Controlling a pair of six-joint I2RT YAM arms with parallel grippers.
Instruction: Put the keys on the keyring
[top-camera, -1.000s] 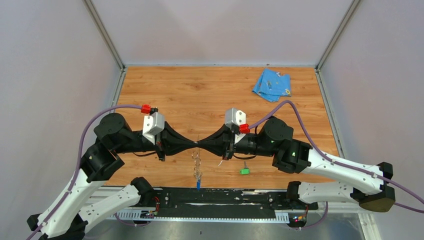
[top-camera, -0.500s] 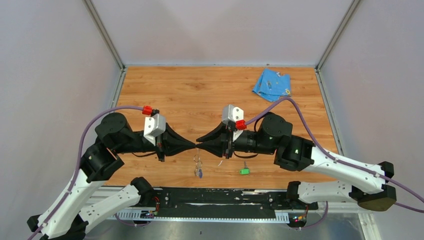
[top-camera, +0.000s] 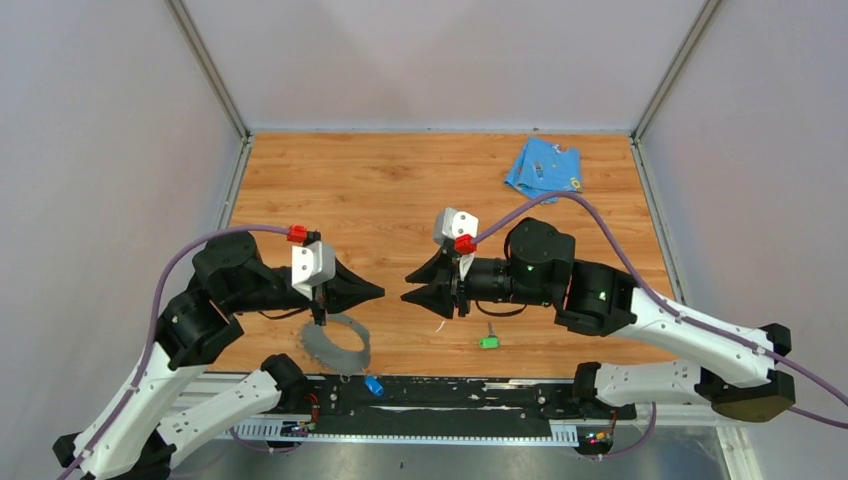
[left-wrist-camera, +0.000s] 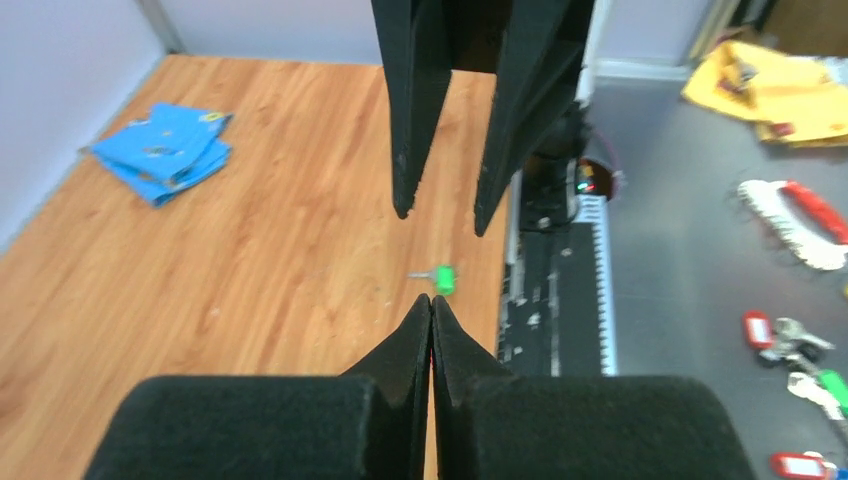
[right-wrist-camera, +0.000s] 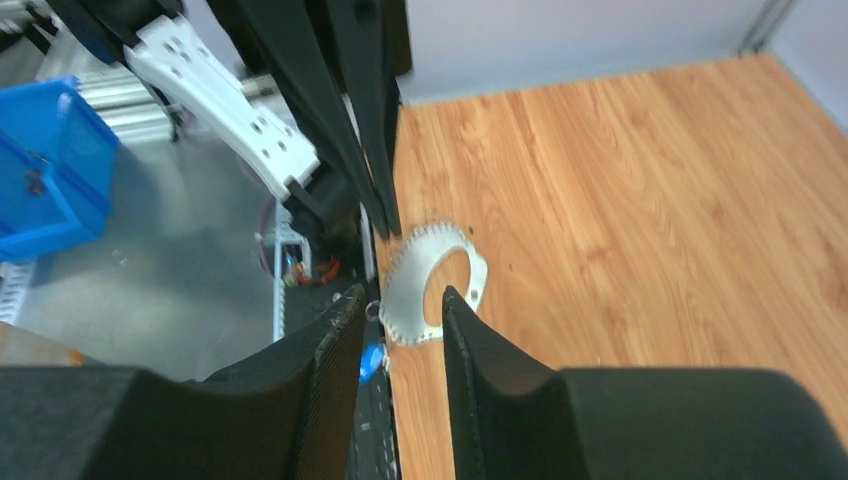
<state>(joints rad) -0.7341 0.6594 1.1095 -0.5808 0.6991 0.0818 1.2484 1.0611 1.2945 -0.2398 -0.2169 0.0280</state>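
overhead view of a wooden desk (top-camera: 400, 190) with two robot arms reaching in from the near edge, their tips pointing at each other above the middle.

on the left, the left gripper (top-camera: 378, 293) hung above the desk with its fingers pressed together and nothing between them. below and just left of it, the keyring (top-camera: 335, 345), a thin grey oval band, lay flat on the desk close to the near edge, held by neither arm. the blue key (top-camera: 374, 385) sat just beside the ring's near end, on the black rail (top-camera: 470, 392) at the desk's edge. whether it was threaded on the band could not be told.

to the right, the right gripper (top-camera: 405, 287) faced the left one, near it but not touching, its fingers apart and empty. below it the green key (top-camera: 488, 342) lay alone on the wood, well apart from the ring. far right, at the back, lay a folded light-blue cloth (top-camera: 543, 168).

likely risks: the band lay flat and thin, so fingers closing on it might have scraped the wood and skidded it off the near edge. the blue key, already on the rail, could have slipped down among the hardware if nudged. with the two tips so close, a reach by either arm could have struck the other. the green key was small enough to twist or pop out of a pinch.
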